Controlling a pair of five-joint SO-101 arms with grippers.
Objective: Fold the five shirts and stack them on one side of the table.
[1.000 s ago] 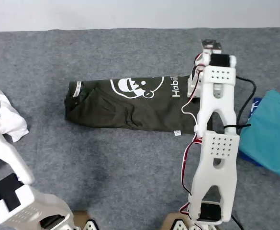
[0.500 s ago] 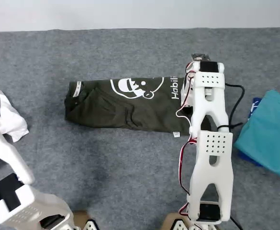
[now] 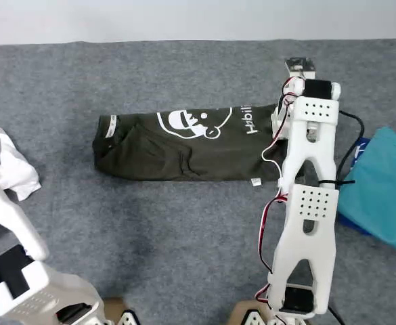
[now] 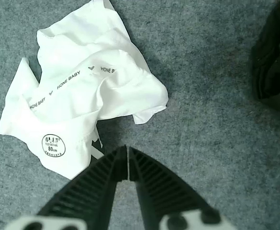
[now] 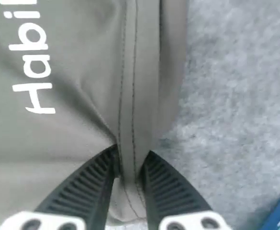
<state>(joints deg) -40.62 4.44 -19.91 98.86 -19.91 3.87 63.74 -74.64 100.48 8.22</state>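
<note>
Right gripper (image 5: 128,160): the two fingers are drawn in tight on a stitched hem of the dark olive shirt (image 3: 177,145), with the fold of cloth pinched between them. The grip is at the shirt's end nearest the teal shirt (image 3: 380,189), beside the white lettering.

Left gripper (image 4: 128,153): the fingers are brought together with only a thin line between the tips and nothing held. It hangs over the grey table cover (image 3: 184,230), just beside the edge of the white shirt (image 4: 82,96).

Task items, counted:
- One dark olive shirt, folded into a long band with a white print uppermost. It lies flat across the middle of the table, collar label toward the left arm (image 3: 22,271).
- One white shirt, crumpled and unfolded, at the table edge on the left arm's side, well apart from the olive one.
- One teal shirt at the opposite table edge, beside the right arm (image 3: 306,223), lying on top of a blue cloth (image 3: 359,152). Whether that blue piece is a shirt cannot be told.

Three shirts are plainly countable. Two arms are at the table.
</note>
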